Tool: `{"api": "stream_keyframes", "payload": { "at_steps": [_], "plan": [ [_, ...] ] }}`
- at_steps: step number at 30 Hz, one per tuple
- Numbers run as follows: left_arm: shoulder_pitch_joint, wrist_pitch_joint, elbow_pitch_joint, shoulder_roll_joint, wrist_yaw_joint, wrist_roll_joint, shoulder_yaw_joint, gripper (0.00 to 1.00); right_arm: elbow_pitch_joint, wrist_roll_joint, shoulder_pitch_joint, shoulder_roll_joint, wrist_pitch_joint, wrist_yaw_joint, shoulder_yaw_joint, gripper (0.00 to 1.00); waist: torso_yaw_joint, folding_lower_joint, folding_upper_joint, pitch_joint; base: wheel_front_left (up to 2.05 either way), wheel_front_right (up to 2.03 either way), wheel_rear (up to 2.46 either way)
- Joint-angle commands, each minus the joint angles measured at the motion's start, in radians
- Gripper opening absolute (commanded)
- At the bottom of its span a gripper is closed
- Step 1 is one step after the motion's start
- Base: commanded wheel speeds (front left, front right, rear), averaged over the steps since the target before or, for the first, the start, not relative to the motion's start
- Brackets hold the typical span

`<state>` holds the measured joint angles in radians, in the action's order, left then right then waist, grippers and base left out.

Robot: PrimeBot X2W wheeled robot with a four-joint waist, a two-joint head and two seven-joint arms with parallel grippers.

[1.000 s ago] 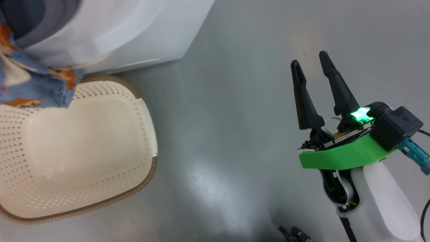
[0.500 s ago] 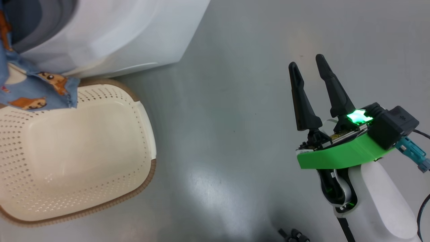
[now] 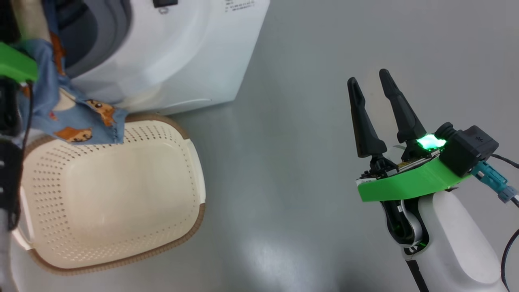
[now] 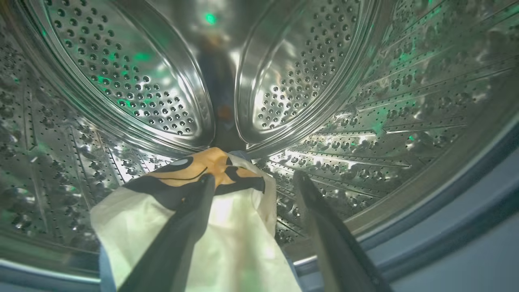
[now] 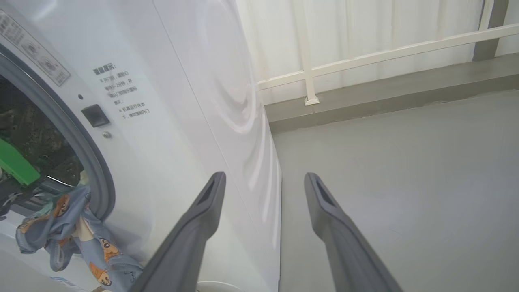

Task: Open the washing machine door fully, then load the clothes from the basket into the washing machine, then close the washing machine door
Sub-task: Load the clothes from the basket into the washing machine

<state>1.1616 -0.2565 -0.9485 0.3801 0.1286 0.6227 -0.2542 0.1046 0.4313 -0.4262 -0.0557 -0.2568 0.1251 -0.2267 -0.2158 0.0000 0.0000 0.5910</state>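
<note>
Since the head camera has shifted, more of the washing machine (image 3: 190,52) shows. The blue garment (image 3: 81,117) hangs from its mouth above the basket (image 3: 109,194). Inside the drum (image 4: 121,73), the cream garment (image 4: 239,235) lies beneath the now open left hand (image 4: 254,176). The right hand (image 3: 367,76) stands open.

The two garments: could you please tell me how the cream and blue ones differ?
The cream garment bears a large orange-and-black print, the blue garment small orange figures. The cream garment sits at the drum; the blue garment hangs outside above the basket. Both are crumpled.
</note>
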Motion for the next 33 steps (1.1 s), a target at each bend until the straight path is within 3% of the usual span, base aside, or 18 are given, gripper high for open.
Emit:
{"api": "stream_keyframes", "payload": {
  "at_steps": [1, 12, 33],
  "plan": [
    [-0.032, -0.005, 0.044, 0.044, 0.002, 0.008, 0.014, 1.0, -0.014, -0.009, 0.0, 0.005, -0.005, 0.006, -0.017, 1.0, 0.026, 0.0, 0.0, -0.052, 0.0, 0.0, 0.0],
    [-0.302, -0.005, 0.205, 0.038, 0.002, 0.034, 0.055, 1.0, 0.048, -0.018, 0.032, 0.005, -0.005, 0.006, -0.016, 1.0, 0.069, 0.0, 0.0, -0.211, 0.0, 0.0, 0.0],
    [-0.822, -0.005, 0.591, -0.1, 0.0, -0.113, 0.256, 1.0, 0.127, -0.026, 0.122, -0.034, -0.005, 0.006, -0.001, 1.0, 0.135, 0.0, 0.0, -0.441, 0.0, 0.0, 0.0]
  ]
}}
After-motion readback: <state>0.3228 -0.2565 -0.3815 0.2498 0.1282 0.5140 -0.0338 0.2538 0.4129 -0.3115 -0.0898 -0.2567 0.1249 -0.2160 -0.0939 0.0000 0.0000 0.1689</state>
